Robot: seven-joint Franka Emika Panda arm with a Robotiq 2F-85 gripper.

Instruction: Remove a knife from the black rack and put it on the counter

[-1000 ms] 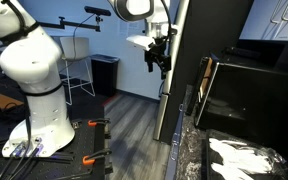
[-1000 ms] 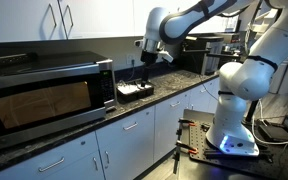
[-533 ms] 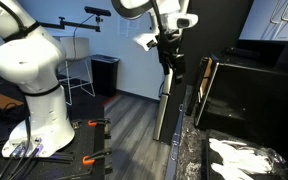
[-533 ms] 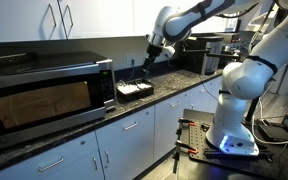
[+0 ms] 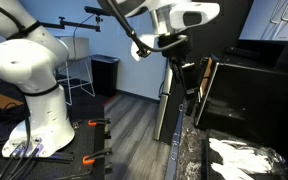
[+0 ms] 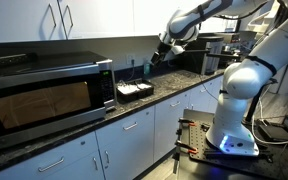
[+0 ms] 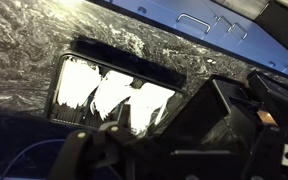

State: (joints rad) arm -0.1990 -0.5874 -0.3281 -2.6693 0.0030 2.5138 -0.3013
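Observation:
The black rack [image 7: 114, 48] sits on the speckled black counter [image 7: 29, 40] and holds several white-looking knives [image 7: 104, 95]. In an exterior view the rack [image 6: 134, 91] stands next to the microwave. My gripper [image 6: 160, 57] hangs above the counter, off to the side of the rack. It also shows in an exterior view [image 5: 177, 68] high above the counter's end. In the wrist view the gripper [image 7: 184, 125] is a dark blurred mass. It is open and not holding a knife.
A large microwave [image 6: 44, 100] stands on the counter [image 6: 179, 83] beside the rack. White upper cabinets [image 6: 64, 20] hang above. The robot base [image 6: 234, 110] stands on a black table in front of the lower cabinets.
The gripper has moved sideways along the counter, away from the microwave, and the wrist has turned.

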